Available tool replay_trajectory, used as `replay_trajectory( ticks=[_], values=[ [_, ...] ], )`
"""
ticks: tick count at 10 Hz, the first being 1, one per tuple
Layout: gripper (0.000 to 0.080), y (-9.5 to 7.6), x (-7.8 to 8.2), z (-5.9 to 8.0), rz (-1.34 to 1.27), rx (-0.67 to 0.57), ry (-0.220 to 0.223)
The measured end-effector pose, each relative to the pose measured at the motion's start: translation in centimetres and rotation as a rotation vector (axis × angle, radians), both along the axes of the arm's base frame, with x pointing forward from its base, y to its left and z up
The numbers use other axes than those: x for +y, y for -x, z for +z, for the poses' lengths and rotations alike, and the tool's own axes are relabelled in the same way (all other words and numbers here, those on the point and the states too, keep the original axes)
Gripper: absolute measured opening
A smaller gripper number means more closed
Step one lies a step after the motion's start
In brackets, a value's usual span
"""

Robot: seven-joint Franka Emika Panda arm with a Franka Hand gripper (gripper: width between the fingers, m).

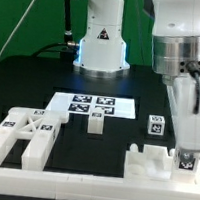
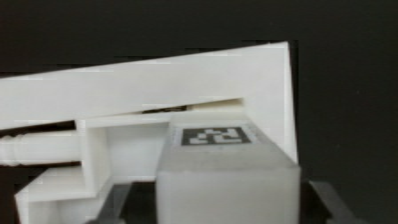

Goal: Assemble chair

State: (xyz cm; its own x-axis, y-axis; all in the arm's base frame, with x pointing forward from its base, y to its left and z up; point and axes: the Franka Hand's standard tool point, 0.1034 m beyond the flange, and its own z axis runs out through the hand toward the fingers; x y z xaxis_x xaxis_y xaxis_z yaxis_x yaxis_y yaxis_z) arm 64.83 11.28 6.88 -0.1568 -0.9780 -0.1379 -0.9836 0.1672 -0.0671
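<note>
My gripper is down at the front right of the table, over a white chair part. In the wrist view the gripper has its dark fingers tight against both sides of a white tagged block, which sits in front of a larger white slab. The jaws look shut on this block. A chunky white chair piece with crossed bars lies at the front of the exterior view's left. A small white block and a tagged cube stand mid-table.
The marker board lies flat in the middle of the black table. The robot base stands at the back. A long white border rail runs along the front edge.
</note>
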Motion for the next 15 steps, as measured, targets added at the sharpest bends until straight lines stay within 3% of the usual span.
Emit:
replay_trajectory(
  ticks=[3,4,5,6,7,10,15],
  values=[
    [0.0288,0.1,-0.4,0.1,-0.109,0.014,0.001],
    [0.0369,0.1,-0.4,0.0,-0.099,0.012,0.002],
    [0.0369,0.1,-0.4,0.0,-0.098,0.012,0.003],
    [0.0563,0.1,-0.4,0.0,-0.096,0.012,0.003],
    [0.0623,0.1,-0.4,0.0,-0.088,0.010,0.004],
    [0.0648,0.2,-2.2,3.8,0.002,-0.042,0.001],
    [0.0649,0.3,-2.0,3.2,0.008,-0.034,0.004]
  ],
)
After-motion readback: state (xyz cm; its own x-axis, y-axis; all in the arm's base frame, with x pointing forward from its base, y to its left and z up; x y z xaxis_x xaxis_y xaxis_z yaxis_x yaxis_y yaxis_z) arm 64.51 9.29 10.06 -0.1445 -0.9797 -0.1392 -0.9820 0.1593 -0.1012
